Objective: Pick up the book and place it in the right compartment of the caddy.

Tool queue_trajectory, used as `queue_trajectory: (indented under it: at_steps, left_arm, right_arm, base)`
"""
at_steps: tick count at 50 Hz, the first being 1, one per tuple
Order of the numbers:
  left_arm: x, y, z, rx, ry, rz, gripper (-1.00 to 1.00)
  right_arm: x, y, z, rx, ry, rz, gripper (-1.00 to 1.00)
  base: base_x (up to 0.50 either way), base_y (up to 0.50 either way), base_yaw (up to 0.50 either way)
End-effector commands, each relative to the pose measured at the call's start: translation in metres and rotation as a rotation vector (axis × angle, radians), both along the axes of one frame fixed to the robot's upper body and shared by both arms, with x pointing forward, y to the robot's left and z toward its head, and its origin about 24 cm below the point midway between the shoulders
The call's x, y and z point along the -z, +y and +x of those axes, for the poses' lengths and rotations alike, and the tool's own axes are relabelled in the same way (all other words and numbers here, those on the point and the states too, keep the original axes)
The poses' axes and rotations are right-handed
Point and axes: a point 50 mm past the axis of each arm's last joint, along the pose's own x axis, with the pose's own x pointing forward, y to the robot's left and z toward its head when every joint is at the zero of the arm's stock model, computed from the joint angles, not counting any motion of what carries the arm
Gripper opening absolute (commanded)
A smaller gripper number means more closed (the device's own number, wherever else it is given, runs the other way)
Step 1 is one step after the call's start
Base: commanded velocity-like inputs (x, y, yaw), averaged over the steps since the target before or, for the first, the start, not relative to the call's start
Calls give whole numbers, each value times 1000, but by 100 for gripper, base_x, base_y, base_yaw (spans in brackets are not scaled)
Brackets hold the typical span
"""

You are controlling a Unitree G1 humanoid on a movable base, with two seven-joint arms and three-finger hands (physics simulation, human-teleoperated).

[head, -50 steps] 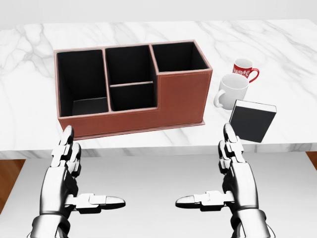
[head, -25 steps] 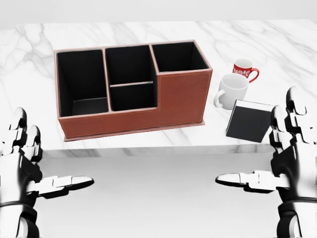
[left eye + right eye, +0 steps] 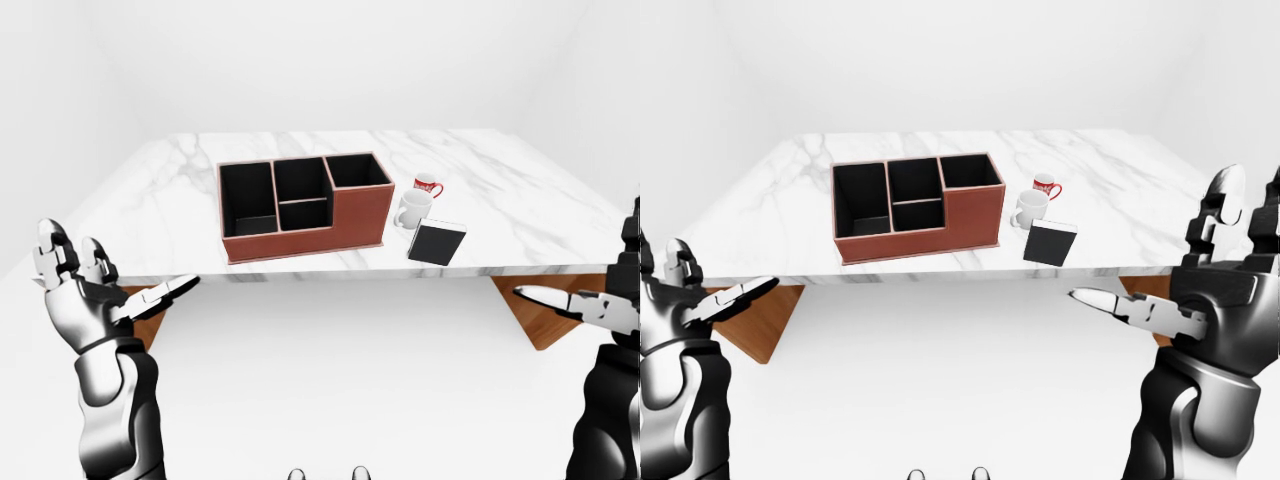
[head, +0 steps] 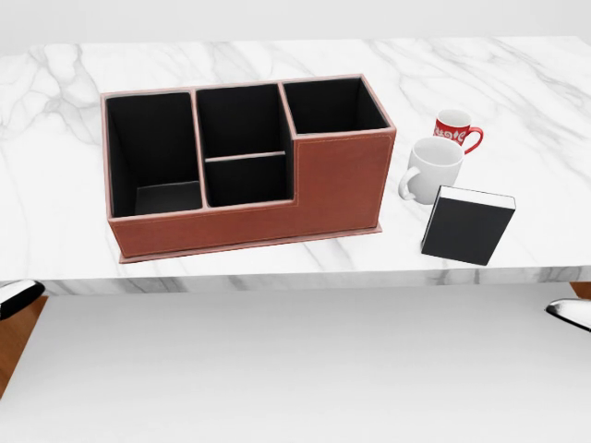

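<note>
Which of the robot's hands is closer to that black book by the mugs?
The right hand: it hangs open off the table's edge, right of and below the book in the right-eye view. The left hand, also open, sits far off to the left.

A: Table (image 4: 554,101): white marble, grey veining. Caddy (image 4: 337,185): reddish-brown outer walls, pale edge trim, black inside every compartment.

B: Book (image 4: 466,231): black cover, white strip of page edges along its top. Mugs?

A: One mug (image 4: 432,166) plain white. Other mug (image 4: 454,127) red, white pattern on its side, white inside.

B: Left hand (image 3: 85,290) and right hand (image 3: 1220,290): glossy white segments, black joints. Brown wood under the table's ends; floor and walls white.
</note>
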Motion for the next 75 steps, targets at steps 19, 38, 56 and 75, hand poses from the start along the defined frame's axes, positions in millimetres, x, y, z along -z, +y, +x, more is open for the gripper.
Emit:
queue_trajectory:
  at_steps: [19,38,56,75]
  left_arm:
    - [-3,8,-5,-50,-15,-16,100]
    - [-3,9,-4,-51,-14,-17,100]
    - [-4,9,-5,-52,-18,-16,100]
    - [-4,9,-4,-50,-18,-16,100]
  right_arm:
    - [-6,-2,-7,14,-31,-6,100]
    - [-5,-4,-7,11,-30,4,100]
    - [-5,-4,-7,10,-31,2,100]
    - [-3,5,-3,-2,22,-108,100]
  base:
    - [23,0,0]
    - [37,0,0]
    - [37,0,0]
    - [25,0,0]
